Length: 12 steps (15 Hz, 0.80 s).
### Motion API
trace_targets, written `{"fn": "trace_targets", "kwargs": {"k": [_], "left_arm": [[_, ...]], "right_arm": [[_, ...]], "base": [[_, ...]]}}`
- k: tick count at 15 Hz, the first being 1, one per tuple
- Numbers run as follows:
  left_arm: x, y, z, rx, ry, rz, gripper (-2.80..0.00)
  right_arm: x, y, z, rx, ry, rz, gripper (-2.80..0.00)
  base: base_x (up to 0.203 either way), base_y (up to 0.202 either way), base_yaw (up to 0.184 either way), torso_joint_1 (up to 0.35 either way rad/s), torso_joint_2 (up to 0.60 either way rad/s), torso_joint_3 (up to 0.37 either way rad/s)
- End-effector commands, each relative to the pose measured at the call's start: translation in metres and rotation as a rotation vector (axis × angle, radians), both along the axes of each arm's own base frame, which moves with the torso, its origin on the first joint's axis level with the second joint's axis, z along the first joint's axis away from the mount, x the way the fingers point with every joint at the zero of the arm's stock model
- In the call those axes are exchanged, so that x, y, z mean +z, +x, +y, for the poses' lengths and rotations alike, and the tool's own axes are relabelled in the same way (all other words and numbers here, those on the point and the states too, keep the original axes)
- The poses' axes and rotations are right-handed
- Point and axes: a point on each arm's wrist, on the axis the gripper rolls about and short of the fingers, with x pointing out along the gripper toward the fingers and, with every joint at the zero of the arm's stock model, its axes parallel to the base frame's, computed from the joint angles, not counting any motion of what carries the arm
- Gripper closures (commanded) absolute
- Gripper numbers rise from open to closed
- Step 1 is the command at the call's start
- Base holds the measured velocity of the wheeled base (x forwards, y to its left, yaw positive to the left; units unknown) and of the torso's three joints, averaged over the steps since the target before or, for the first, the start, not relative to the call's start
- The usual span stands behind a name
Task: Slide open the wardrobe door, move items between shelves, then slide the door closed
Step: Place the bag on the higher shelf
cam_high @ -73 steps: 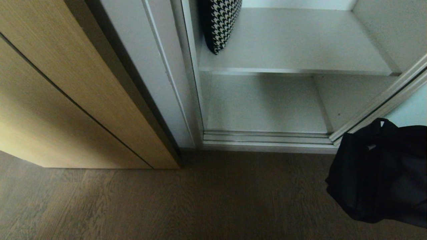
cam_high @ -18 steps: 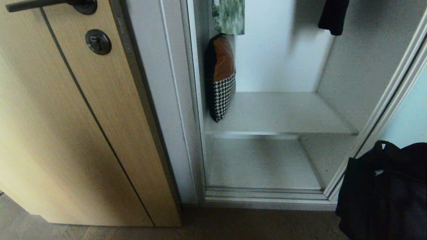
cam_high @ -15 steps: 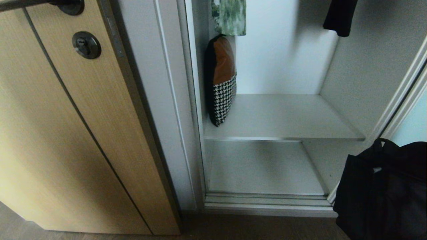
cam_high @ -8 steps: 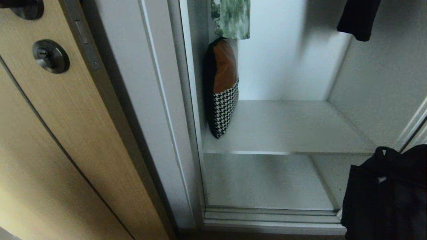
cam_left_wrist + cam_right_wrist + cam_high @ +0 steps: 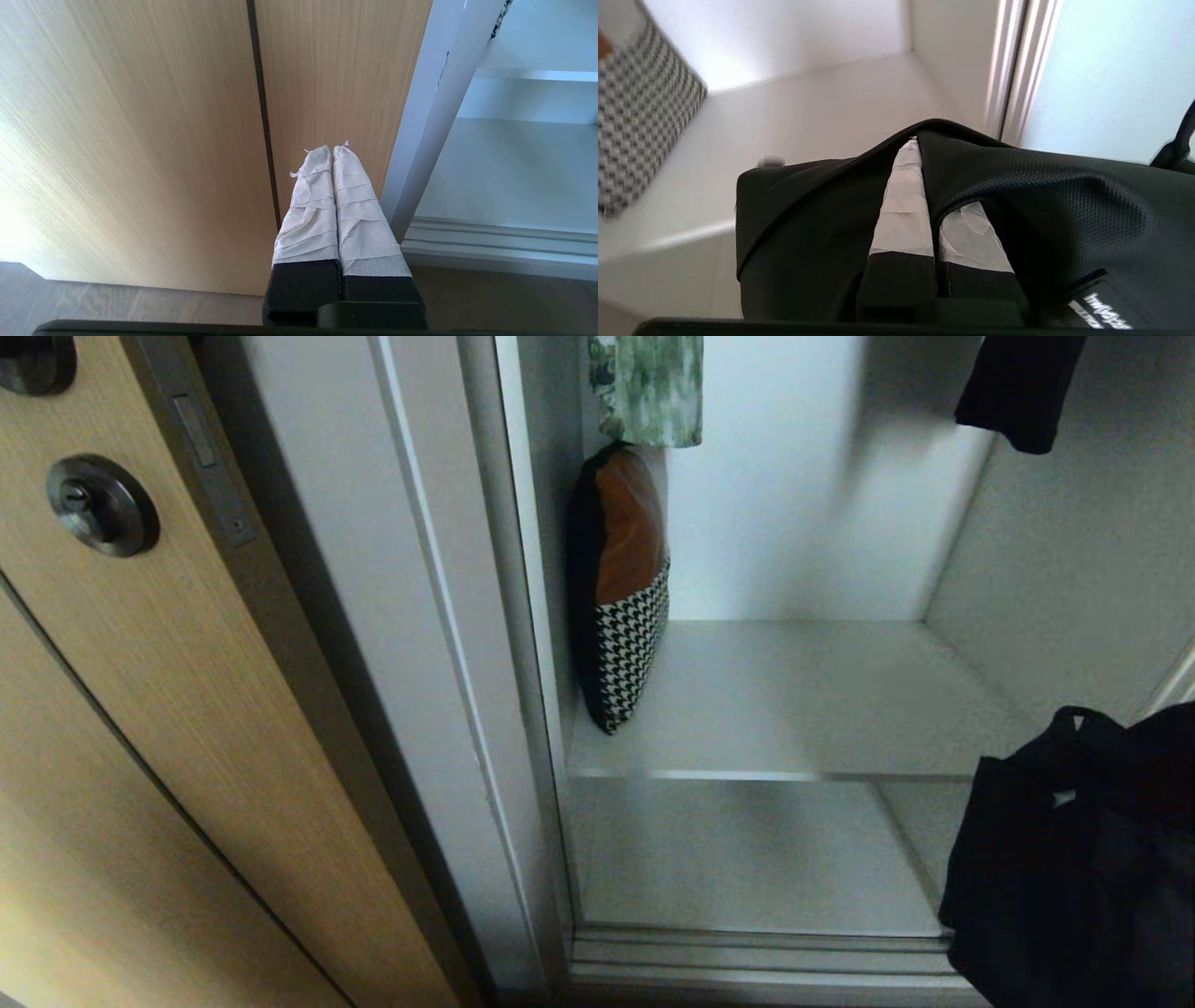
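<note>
— What is in front of the robot?

— An open white wardrobe. A flat white upper shelf with a thin silvery front edge (image 5: 803,709) sits above a lower white shelf (image 5: 747,859). A cushion, rust-brown above and black-and-white houndstooth below (image 5: 621,588), stands on edge on the upper shelf against the wardrobe's left wall. Above it hangs a green patterned cloth (image 5: 649,387), and a dark garment (image 5: 1018,387) hangs further right.

— Where is the bag?

— The bulky soft black fabric bag (image 5: 1041,205) hangs at the right, in front of the wardrobe opening, level with the shelf edge. The right gripper (image 5: 920,186) has its tape-wrapped fingers pressed together on a fold of the bag's fabric.

— And the sliding door?

— The frosted pale turquoise glass door in its slim silver frame (image 5: 1106,79) stands just behind the bag, pushed to the right.

— The other arm?

— The left gripper (image 5: 332,151) hangs idle, fingers pressed together and empty, before a tan wood-grain door (image 5: 140,140) left of the wardrobe.
</note>
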Motion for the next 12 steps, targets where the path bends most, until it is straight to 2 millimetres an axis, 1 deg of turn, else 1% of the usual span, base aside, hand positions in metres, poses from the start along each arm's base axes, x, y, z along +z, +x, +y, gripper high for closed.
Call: {"fn": "trace_targets", "kwargs": {"k": [1, 2, 5, 6, 9, 12], "left_arm": [[0.0, 0.0, 0.0, 0.0, -0.001, 0.001, 0.0], [0.0, 0.0, 0.0, 0.0, -0.001, 0.002, 0.0], [0.0, 0.0, 0.0, 0.001, -0.001, 0.001, 0.0], [0.0, 0.0, 0.0, 0.0, 0.0, 0.0, 0.0], [0.0, 0.0, 0.0, 0.0, -0.001, 0.001, 0.0], [0.0, 0.0, 0.0, 0.0, 0.0, 0.002, 0.0]], "right_arm": [[0.018, 0.021, -0.008, 0.003, 0.0, 0.0, 0.0], [0.022, 0.031, -0.011, 0.002, 0.004, 0.008, 0.0], [0.023, 0.061, -0.022, 0.006, 0.028, 0.059, 0.0], [0.03, 0.072, -0.025, 0.016, 0.025, 0.055, 0.0], [0.057, 0.113, -0.02, 0.099, 0.005, 0.014, 0.0], [0.071, 0.16, -0.008, 0.194, 0.002, 0.004, 0.0]], "base": [[0.0, 0.0, 0.0, 0.0, 0.0, 0.0], [0.0, 0.0, 0.0, 0.0, 0.0, 0.0], [0.0, 0.0, 0.0, 0.0, 0.0, 0.0], [0.0, 0.0, 0.0, 0.0, 0.0, 0.0], [0.0, 0.0, 0.0, 0.0, 0.0, 0.0], [0.0, 0.0, 0.0, 0.0, 0.0, 0.0]]}}
